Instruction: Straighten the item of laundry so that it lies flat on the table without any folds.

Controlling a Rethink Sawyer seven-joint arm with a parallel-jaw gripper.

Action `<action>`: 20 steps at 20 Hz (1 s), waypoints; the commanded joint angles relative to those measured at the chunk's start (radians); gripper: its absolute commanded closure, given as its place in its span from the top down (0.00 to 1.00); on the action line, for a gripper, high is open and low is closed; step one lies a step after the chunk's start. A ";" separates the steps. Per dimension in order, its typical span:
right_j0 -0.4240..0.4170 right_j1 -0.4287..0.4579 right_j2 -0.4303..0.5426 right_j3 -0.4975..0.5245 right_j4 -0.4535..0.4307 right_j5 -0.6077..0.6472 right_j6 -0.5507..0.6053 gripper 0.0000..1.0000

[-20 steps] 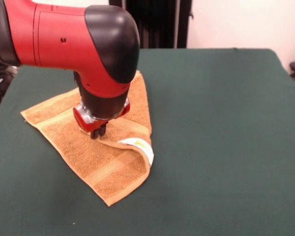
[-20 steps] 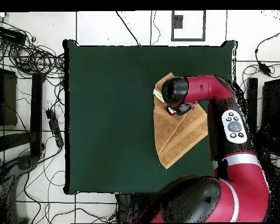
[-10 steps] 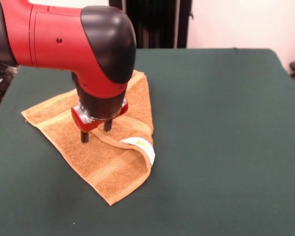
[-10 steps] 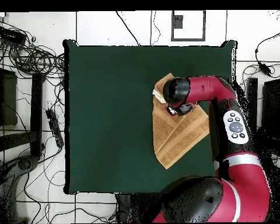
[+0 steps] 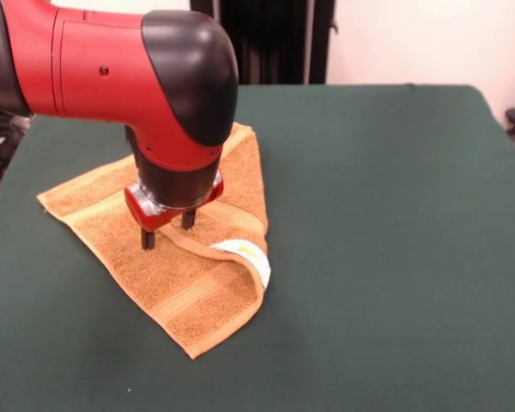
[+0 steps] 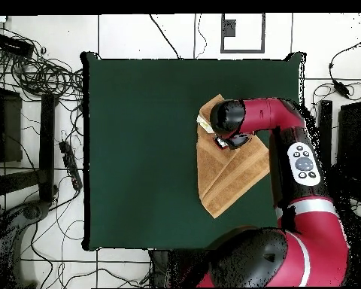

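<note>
An orange-tan hand towel lies folded over itself in a rough triangle on the left half of the dark green table, as the front view shows it. One folded corner curls up at the towel's right side, showing a white label. The towel is not yet flat, so the unfolding step looks to be in hand. The red and black arm's gripper stands upright over the towel's middle, its two dark fingers spread apart, tips at the cloth beside the folded edge, holding nothing. The next move probably calls for pinching that upper layer and drawing it outward.
</note>
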 commanded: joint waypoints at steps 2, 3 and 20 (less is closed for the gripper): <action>0.032 0.103 0.026 0.093 -0.021 0.044 -0.222 1.00; 0.032 0.104 0.027 0.091 -0.020 0.048 -0.226 1.00; 0.033 0.078 0.037 0.128 -0.009 -0.001 -0.194 0.00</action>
